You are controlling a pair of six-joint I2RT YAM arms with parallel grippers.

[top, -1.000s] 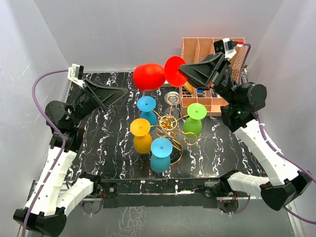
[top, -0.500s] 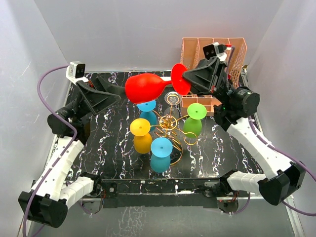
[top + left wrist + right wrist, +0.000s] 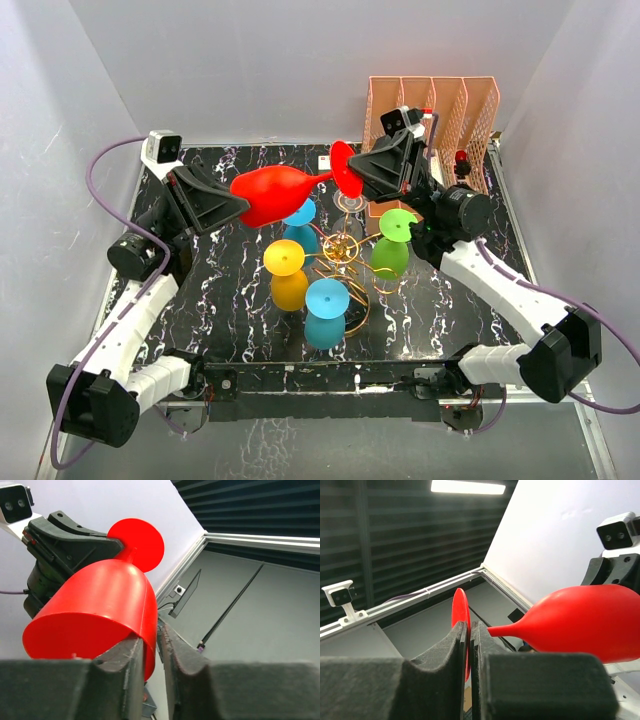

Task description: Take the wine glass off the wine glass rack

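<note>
A red wine glass (image 3: 270,195) hangs on its side in the air above the gold wire wine glass rack (image 3: 345,250), clear of its arms. My right gripper (image 3: 352,172) is shut on the edge of the glass's flat round foot (image 3: 461,607), with the stem and bowl (image 3: 585,620) stretching away to the left. My left gripper (image 3: 238,208) has closed on the rim of the bowl (image 3: 95,610). One of its fingers (image 3: 131,655) sits inside the bowl and the other outside, with the thin red wall pinched between them.
Blue (image 3: 296,212), yellow (image 3: 285,262), cyan (image 3: 327,300) and green (image 3: 395,230) glasses hang upside down on the rack. One round rack loop (image 3: 350,198) holds nothing. An orange slotted organizer (image 3: 440,110) stands at the back right, close behind the right arm.
The right arm carried the red glass leftward and lower, toward the left arm. The left gripper came up to the bowl and closed from wide open onto its rim.
</note>
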